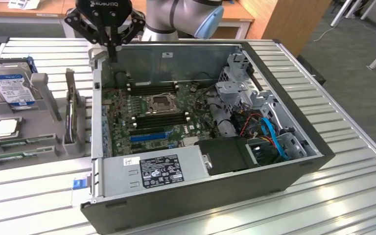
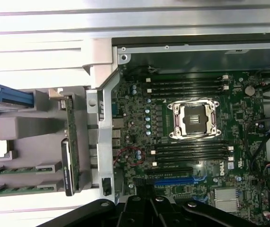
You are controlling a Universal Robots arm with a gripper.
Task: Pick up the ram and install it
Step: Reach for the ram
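Cropped by top edge, exterior view: arm [image 1: 181,14]. Cropped by frame edge, wrist view: ram sticks [image 2: 16,170]. Unreadably small: power-supply label [image 1: 160,171] print.

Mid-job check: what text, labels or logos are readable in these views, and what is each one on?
"ROBOTIQ", upside down, on the gripper body.
"DELL", sideways, on the motherboard.
Hard drive label: print too small to read.
Power supply label: print too small to read.
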